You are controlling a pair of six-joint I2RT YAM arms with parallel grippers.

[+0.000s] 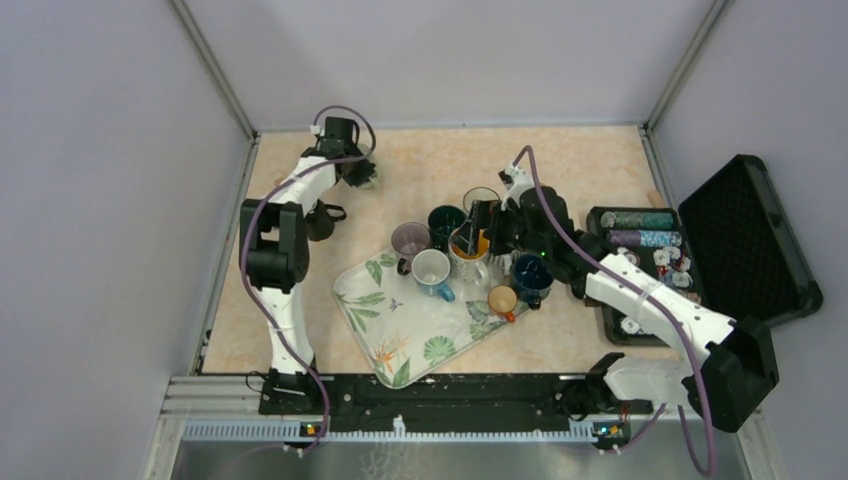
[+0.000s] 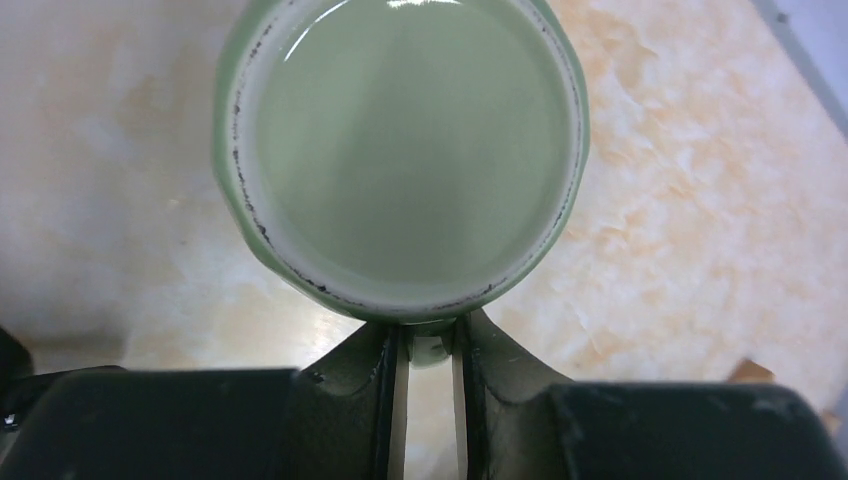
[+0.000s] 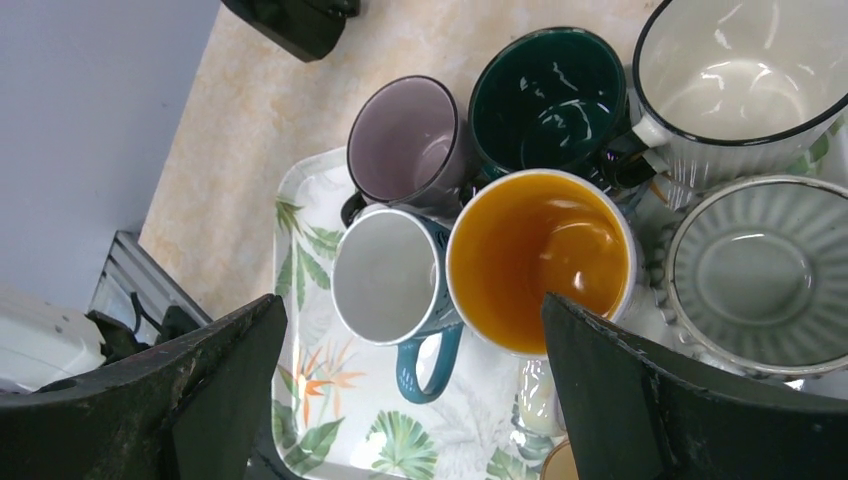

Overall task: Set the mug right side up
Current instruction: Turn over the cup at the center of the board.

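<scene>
A pale green mug (image 2: 405, 150) fills the left wrist view. A round face with a white, speckled ring is turned up to the camera, and it looks like the base. The mug is over the beige table at the far left (image 1: 368, 177). My left gripper (image 2: 430, 335) is shut on its handle (image 2: 431, 352), which sits pinched between the two fingers. In the top view the left gripper (image 1: 358, 170) is at the far left of the table. My right gripper (image 3: 408, 330) is wide open and empty, hovering over the mugs on the tray (image 1: 482, 232).
A leaf-print tray (image 1: 375, 325) holds several upright mugs: purple (image 3: 410, 140), dark green (image 3: 548, 95), teal with white inside (image 3: 385, 275), orange inside (image 3: 540, 258). A dark object (image 1: 321, 221) lies by the left arm. An open black case (image 1: 750, 230) stands at the right.
</scene>
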